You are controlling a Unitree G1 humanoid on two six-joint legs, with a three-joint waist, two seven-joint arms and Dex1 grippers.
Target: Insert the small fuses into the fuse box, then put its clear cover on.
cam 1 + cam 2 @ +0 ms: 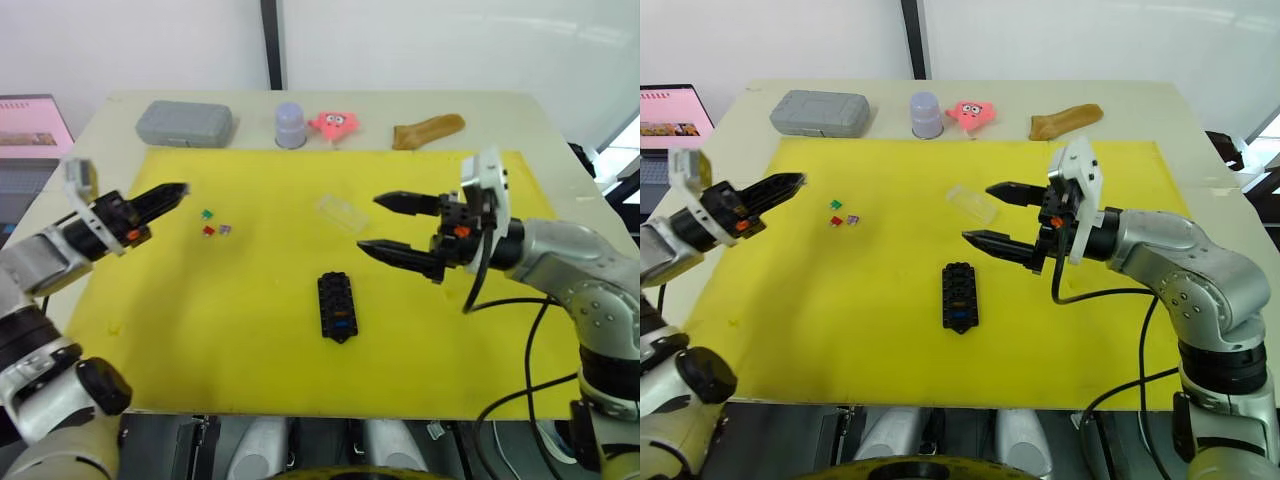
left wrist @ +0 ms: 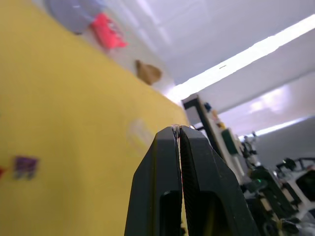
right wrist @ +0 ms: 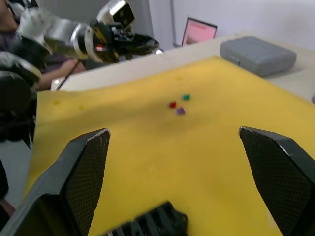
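Note:
The black fuse box [image 1: 338, 306] lies in the middle of the yellow mat [image 1: 230, 350], with a blue and an orange fuse showing in its slots. Three loose small fuses, green [image 1: 207, 214], red [image 1: 208, 231] and purple [image 1: 224, 229], lie to its far left. The clear cover [image 1: 343, 213] rests on the mat beyond the box. My right gripper [image 1: 370, 222] hovers open just right of the cover and above the box, with nothing between its fingers. My left gripper [image 1: 170, 193] is shut, held above the mat left of the loose fuses.
Along the table's far edge stand a grey rounded case [image 1: 184, 123], a lilac cup [image 1: 290, 125], a pink toy [image 1: 333, 124] and a brown object [image 1: 428, 130]. A laptop [image 1: 30, 130] sits off the table's left side.

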